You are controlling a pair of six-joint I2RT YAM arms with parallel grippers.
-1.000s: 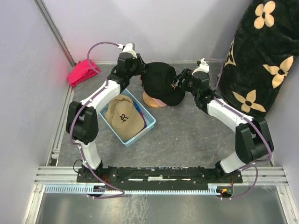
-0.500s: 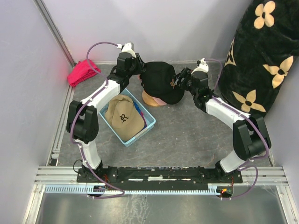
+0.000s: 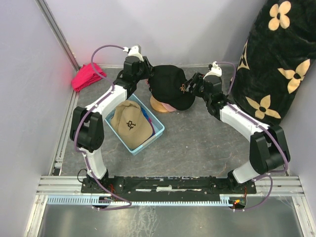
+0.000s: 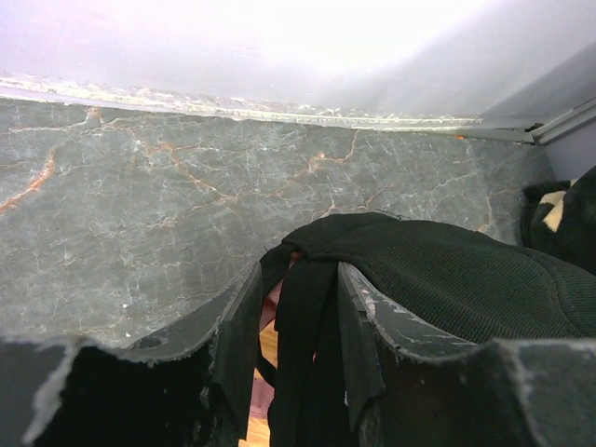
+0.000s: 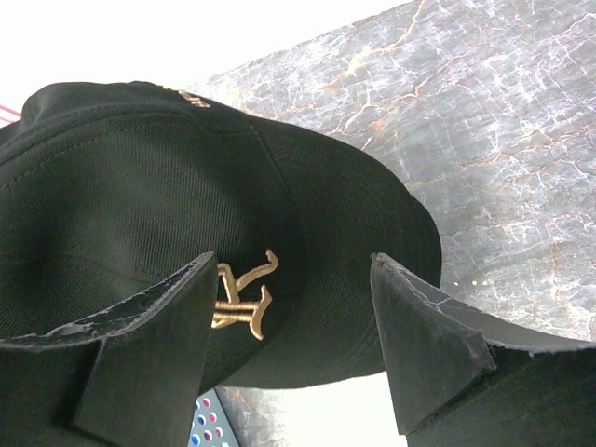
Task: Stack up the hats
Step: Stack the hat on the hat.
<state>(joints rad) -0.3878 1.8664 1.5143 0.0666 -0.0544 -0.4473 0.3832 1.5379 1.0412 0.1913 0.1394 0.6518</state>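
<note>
- The black fabric baseball cap (image 3: 168,81) carries a gold embroidered monogram (image 5: 242,300) on its front. The letters are interlocked and too tangled to read with any certainty.
- The tan fabric baseball cap (image 3: 129,126) bears a dark embroidered "R" on its crown. It lies in the light blue plastic bin (image 3: 159,129), left of the middle of the grey marbled tabletop (image 3: 197,148).
- The big black plush roll (image 3: 276,69) at the right edge is patterned with cream four-petalled flowers, and no lettering on it can be made out.
- The black fabric baseball cap sits at the back of the table on top of a light pink fabric cap (image 3: 170,106) and a round-topped wooden stand (image 3: 157,104). Only slivers of these two peek out under its near edge.
- The left gripper (image 4: 300,279) is at the cap's back-left edge, open around the rear strap. The black band runs up between the two fingers (image 4: 368,321), with a gap between it and the left one.
- The right gripper (image 5: 293,265) is at the cap's front with its jaws wide apart, the monogram showing between them. Nothing is pinched there, and whether either pad touches the fabric cannot be told.
- A small red-pink cloth bundle (image 3: 85,76) lies in the far left corner, well apart from the caps.
</note>
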